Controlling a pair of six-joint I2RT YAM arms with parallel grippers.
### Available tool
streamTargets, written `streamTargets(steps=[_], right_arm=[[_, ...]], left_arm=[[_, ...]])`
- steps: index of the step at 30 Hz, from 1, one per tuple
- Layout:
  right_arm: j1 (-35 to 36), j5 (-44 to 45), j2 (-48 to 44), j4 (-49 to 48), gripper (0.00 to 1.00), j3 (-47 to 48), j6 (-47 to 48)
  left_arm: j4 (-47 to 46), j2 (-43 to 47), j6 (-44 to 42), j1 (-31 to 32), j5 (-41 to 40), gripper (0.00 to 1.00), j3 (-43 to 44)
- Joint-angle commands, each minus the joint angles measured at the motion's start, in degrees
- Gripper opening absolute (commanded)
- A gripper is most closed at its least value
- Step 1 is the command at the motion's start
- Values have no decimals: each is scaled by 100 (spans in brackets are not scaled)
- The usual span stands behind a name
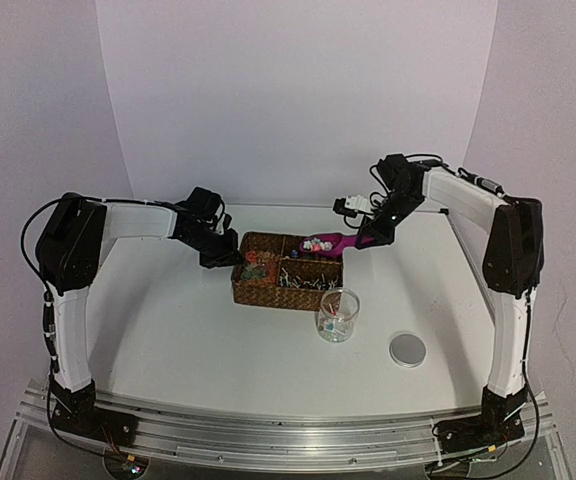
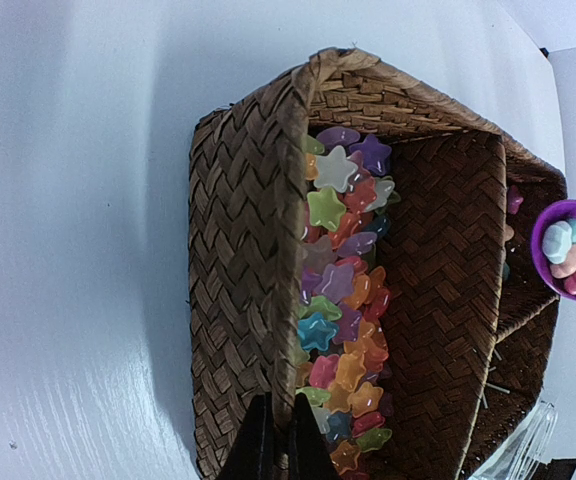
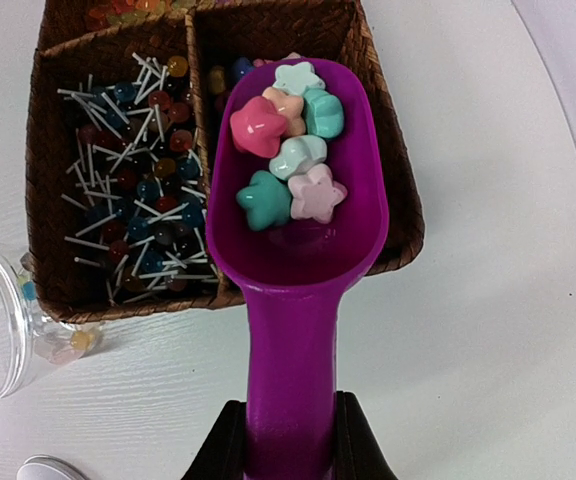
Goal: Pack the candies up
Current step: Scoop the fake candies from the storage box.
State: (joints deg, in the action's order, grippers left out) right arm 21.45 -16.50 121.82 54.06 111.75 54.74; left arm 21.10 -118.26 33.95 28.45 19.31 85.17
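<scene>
Our left gripper (image 2: 274, 445) is pinched almost closed on the basket (image 2: 238, 250) wall, beside a compartment heaped with star sweets (image 2: 338, 290). Our right gripper (image 3: 288, 440) clamps the scoop (image 3: 298, 260) by its handle, the bowl above the basket's back right compartment. A few candies (image 3: 288, 150) lie in the scoop. Lollipops (image 3: 133, 170) fill the neighbouring compartment. The jar (image 1: 337, 316) stands just beside the basket, with a lid (image 1: 407, 348) near.

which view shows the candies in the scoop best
Right wrist: the candies sit large and centred in the scoop, each one distinct. Left wrist catches only a few at its right edge. Top view shows them as tiny pale specks.
</scene>
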Motion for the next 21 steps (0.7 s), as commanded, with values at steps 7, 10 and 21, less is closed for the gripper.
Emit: streamTargets(steps=[7,10,21], right_arm=[[-130,-736,-598,-170,0,-166,-126],[-156,-896,-723,-216,0,-207,-121],[-160,-1115,-1955,-125,0,-925,128]], left_arm=[[473,-16,76,12,105,0,-6],[471,-4,78,12,100,0,-17],[456,4,99,12,101,0,-43]])
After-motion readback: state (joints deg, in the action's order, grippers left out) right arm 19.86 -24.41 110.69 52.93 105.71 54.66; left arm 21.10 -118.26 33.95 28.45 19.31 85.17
